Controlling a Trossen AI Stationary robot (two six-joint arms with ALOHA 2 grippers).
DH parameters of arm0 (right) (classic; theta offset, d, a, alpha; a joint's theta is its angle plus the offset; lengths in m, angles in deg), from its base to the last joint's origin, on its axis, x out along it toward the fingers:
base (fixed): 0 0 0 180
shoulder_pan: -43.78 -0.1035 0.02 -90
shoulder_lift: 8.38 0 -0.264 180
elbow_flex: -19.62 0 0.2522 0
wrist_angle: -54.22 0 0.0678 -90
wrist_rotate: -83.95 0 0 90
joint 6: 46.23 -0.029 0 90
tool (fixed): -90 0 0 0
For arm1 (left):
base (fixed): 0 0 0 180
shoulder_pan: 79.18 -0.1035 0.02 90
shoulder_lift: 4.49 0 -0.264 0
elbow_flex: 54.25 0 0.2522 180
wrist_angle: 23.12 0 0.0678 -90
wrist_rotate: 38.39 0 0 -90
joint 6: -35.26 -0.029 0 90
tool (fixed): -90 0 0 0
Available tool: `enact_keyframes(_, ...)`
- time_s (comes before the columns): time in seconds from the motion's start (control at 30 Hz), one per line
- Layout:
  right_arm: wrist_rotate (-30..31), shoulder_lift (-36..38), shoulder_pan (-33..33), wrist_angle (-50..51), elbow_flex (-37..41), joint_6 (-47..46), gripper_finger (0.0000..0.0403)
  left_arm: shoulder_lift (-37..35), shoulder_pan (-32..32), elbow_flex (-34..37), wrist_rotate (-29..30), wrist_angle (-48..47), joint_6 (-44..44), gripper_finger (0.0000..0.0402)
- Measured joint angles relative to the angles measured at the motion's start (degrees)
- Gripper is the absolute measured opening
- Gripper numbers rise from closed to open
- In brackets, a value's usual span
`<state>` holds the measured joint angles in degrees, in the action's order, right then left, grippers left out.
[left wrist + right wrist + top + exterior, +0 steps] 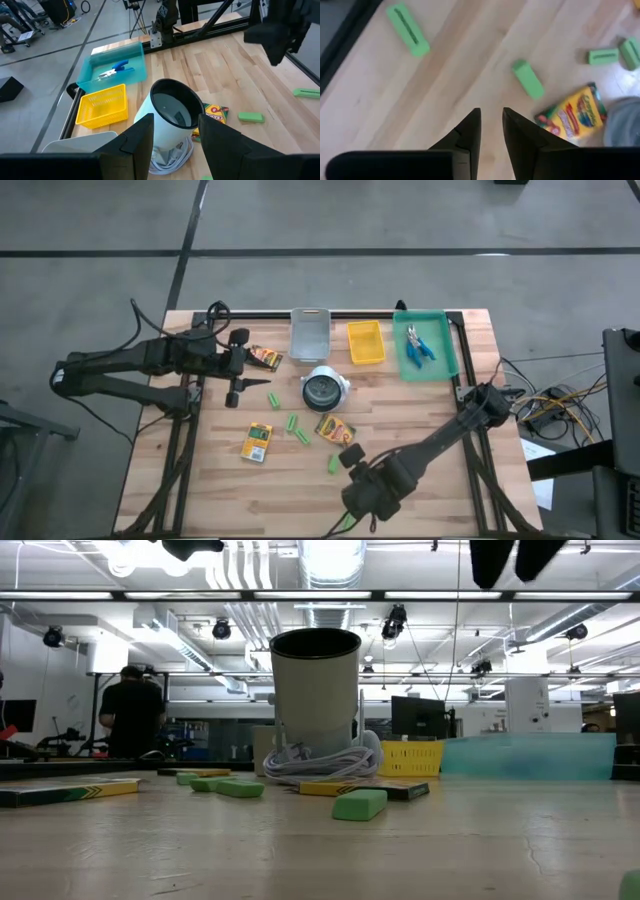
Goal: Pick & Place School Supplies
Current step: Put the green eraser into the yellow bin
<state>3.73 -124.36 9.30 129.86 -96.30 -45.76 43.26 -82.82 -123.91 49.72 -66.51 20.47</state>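
Note:
Three yellow-and-green crayon boxes (265, 357) (257, 442) (335, 427) lie flat on the wooden table. Several light-green sticks (291, 422) (333, 464) are scattered around them. Blue-handled pliers (418, 345) lie in the teal tray (440, 365). My right gripper (491, 114) points down over bare wood near the front. It is open by a narrow gap with nothing between its fingers. One green stick (528, 79) lies just beyond its fingertips, next to a crayon box (572, 112). My left gripper (176, 119) hangs open at the table's left, facing a white cup (172, 115).
The white cup (325, 387), with a coiled cord around its foot, stands mid-table. Along the far edge are a grey tray (310, 332), a yellow basket (366, 342) and the teal tray. Another green stick (407, 29) lies near the table's front edge. A person stands in the room behind.

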Motion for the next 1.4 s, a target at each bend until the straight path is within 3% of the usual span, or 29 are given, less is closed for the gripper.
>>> enact_keyframes(0.17, -2.43, -0.01, -0.45, -9.24, 3.4, 1.24, 0.0094, 0.0, 0.0, 0.0, 0.0, 0.01, 0.01, 0.0161)
enact_keyframes(0.37, -11.31, -0.02, -0.55, -21.72, 8.19, 9.05, 0.0102, 0.01, 0.02, 0.0, 0.0, 0.01, -0.02, 0.0161)
enact_keyframes(0.57, -16.14, -0.02, -0.52, -29.4, 12.91, 13.21, 0.0103, 0.02, 0.04, 0.0, 0.0, 0.01, 0.01, 0.0161)
enact_keyframes(0.97, -17.55, -0.22, -0.52, -40.67, 20.75, 16.63, 0.0106, 0.02, 0.04, 0.0, 0.02, 0.0, -0.02, 0.0161)
enact_keyframes(1.4, -18.93, -0.35, -0.5, -54.59, 28.82, 19.27, 0.0135, 0.02, 0.04, 0.0, 0.02, -0.01, -0.02, 0.0161)
